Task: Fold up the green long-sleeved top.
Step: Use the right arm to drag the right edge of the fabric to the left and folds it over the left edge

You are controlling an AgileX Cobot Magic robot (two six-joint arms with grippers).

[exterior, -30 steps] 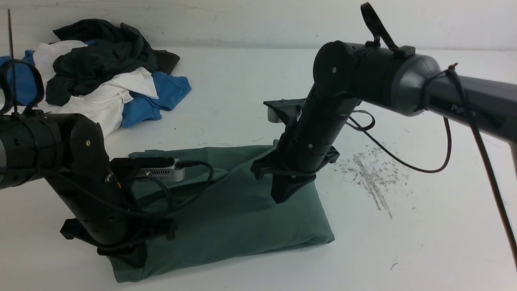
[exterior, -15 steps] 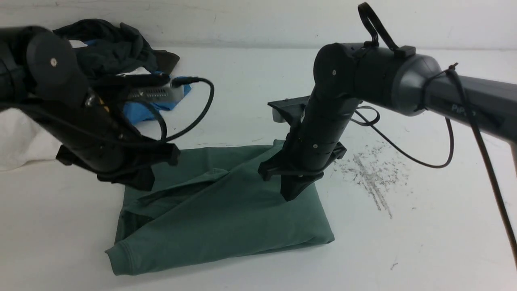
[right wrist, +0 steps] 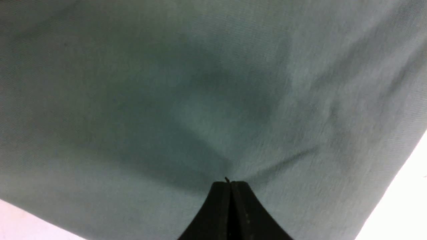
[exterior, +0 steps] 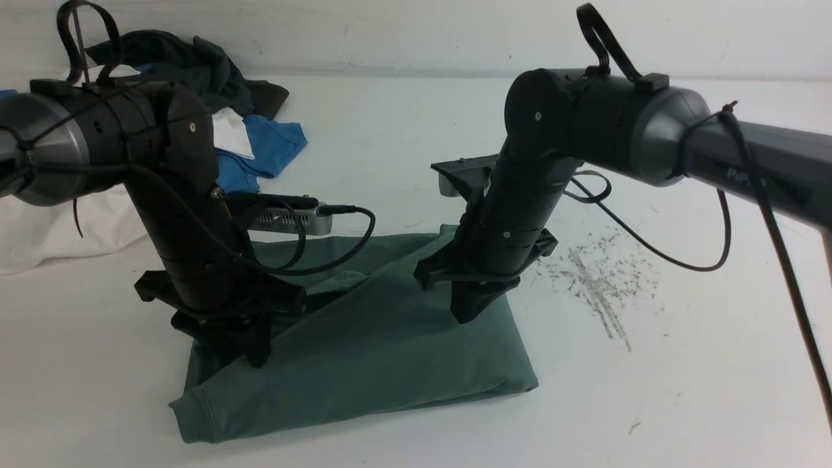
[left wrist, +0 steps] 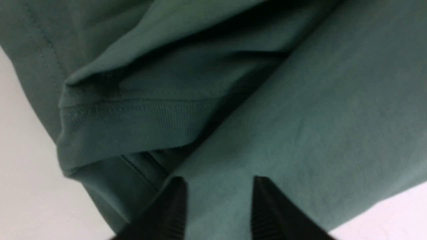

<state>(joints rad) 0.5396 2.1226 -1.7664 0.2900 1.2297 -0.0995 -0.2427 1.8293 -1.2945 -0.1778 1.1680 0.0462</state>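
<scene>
The green long-sleeved top (exterior: 390,351) lies folded into a rough rectangle in the middle of the white table. Its logo and neck tag are hidden. My left gripper (exterior: 250,354) is open and points down on the top's left part. In the left wrist view its jaws (left wrist: 218,186) stand apart over smooth green cloth, and a ribbed cuff (left wrist: 126,126) lies just ahead. My right gripper (exterior: 468,315) is shut, and its tip hovers just over the top's right part. Shadows fall on the cloth near the tip in the right wrist view (right wrist: 230,183).
A pile of dark grey, white and blue garments (exterior: 214,97) lies at the back left. More white cloth (exterior: 52,227) lies at the left edge behind my left arm. Grey scuff marks (exterior: 598,279) mark the table right of the top.
My left gripper lifted off the top's front left corner, swung up and back, then came down on its left part. The right gripper has barely moved.
</scene>
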